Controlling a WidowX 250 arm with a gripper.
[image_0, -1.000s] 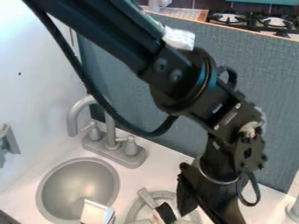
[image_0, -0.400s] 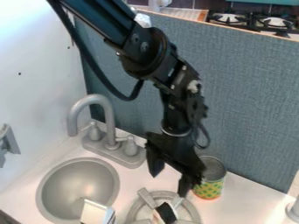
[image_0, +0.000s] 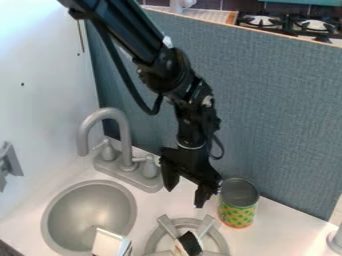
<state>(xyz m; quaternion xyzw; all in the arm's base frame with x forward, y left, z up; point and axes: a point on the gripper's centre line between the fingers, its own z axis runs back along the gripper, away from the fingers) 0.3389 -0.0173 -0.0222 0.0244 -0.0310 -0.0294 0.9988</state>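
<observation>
can (image_0: 237, 214) stands beside the spread-fingered tool (image_0: 184, 198), perhaps touching

Pincer (image_0: 184, 196), fingers apart, hangs over white desk (image_0: 284, 227) btwn grey faucet (image_0: 125, 142) & open can (image_0: 238, 210) w/ green-dotted yellow label, nr back edge & blue-grey panel (image_0: 280, 115). Round sink (image_0: 87, 210) w/ white box (image_0: 107, 243) at rim; grey burner (image_0: 222, 243) nearby, w/ blk/white obj. (image_0: 192, 242) over it.

No words, numbers or signs can be read. If the can (image_0: 238, 209) beside the jaws bears any print, it seems too blurred to make out
</observation>
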